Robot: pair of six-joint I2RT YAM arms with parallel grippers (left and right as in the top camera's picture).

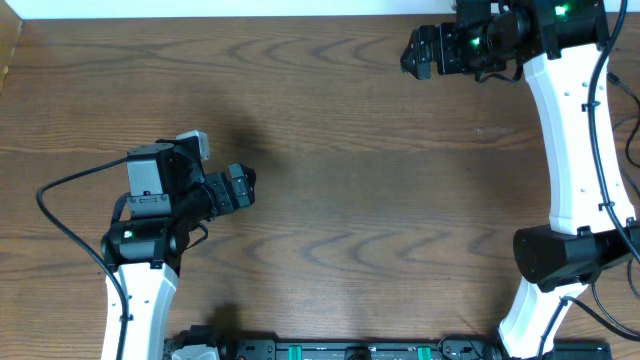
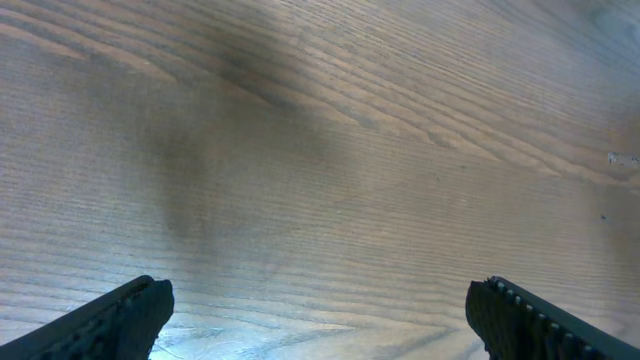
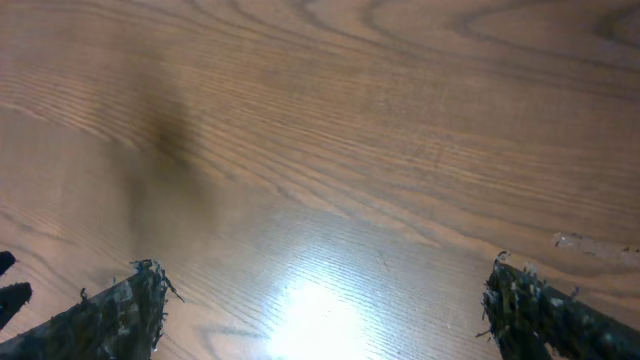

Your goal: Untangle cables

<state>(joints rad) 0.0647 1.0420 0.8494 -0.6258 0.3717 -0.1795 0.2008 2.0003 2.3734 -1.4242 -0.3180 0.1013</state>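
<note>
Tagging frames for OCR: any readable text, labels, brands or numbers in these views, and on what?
No readable text in any view.
Wooden table: grain only, no print.
Left gripper and right gripper: no legible label or brand.
Black rail at the near edge: small green marks, too small to read.

Brown wood-grain table [image 1: 350,200]

The left gripper [image 2: 320,310] hangs wide apart over the wooden table [image 2: 330,150].
</note>
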